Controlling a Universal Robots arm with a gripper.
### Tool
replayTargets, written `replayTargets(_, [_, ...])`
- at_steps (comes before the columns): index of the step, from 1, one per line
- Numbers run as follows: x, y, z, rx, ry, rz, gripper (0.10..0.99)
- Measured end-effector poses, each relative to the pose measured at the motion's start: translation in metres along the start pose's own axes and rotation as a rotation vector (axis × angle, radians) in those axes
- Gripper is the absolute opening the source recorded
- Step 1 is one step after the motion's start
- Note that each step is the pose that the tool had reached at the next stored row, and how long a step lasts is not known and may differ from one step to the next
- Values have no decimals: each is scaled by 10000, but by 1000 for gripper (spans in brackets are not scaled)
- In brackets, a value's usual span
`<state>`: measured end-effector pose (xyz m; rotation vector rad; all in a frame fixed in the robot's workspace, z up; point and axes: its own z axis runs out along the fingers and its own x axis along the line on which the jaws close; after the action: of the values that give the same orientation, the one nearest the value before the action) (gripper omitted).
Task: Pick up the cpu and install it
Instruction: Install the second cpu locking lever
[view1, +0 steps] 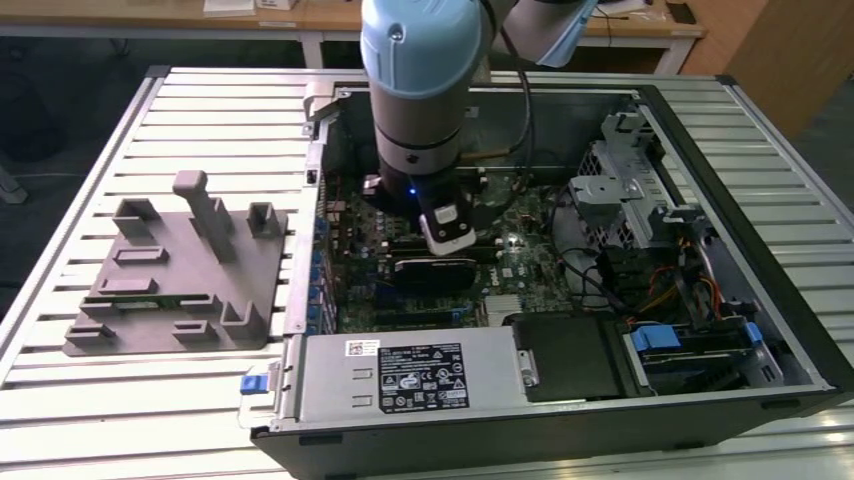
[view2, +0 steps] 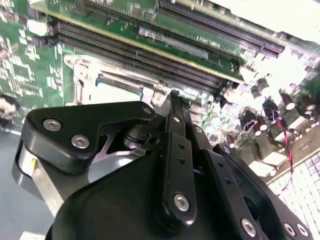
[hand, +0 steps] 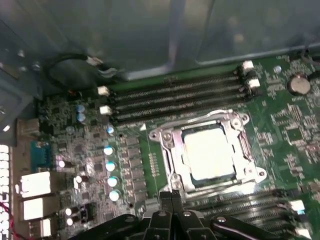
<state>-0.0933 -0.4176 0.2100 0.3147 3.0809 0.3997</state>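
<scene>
This looks like a robotics lab or electronics workshop. An open computer case (view1: 561, 300) lies on its side on a bench (view1: 80, 330) of ribbed aluminium profile, its green motherboard (hand: 280, 130) and power supply box (view1: 400, 378) exposed. An industrial robot arm (view1: 420, 90) reaches down into the case. Beside the case on the bench sits a grey plastic fixture (view1: 174, 270) with upright blocks. Behind the bench stand wooden-topped desks (view1: 307, 15) with white legs.

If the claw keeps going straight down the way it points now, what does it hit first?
Most likely the motherboard just beside the socket frame where the cpu sits. The claw tips hang at the frame's edge; depth is unclear.
</scene>
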Motion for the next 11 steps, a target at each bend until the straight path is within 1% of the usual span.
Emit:
replayTargets(1, [-10, 5, 1, 76, -24, 30, 106])
replayTargets(2, [-25, 11, 3, 121, -40, 56, 106])
replayTargets(4, [-65, 33, 8, 154, -55, 85, 106])
replayTargets(7, [-125, 73, 18, 175, -64, 103, 106])
replayTargets(9, [-148, 112, 30, 191, -68, 105, 106])
replayTargets(11, [-159, 165, 44, 229, -76, 104, 106])
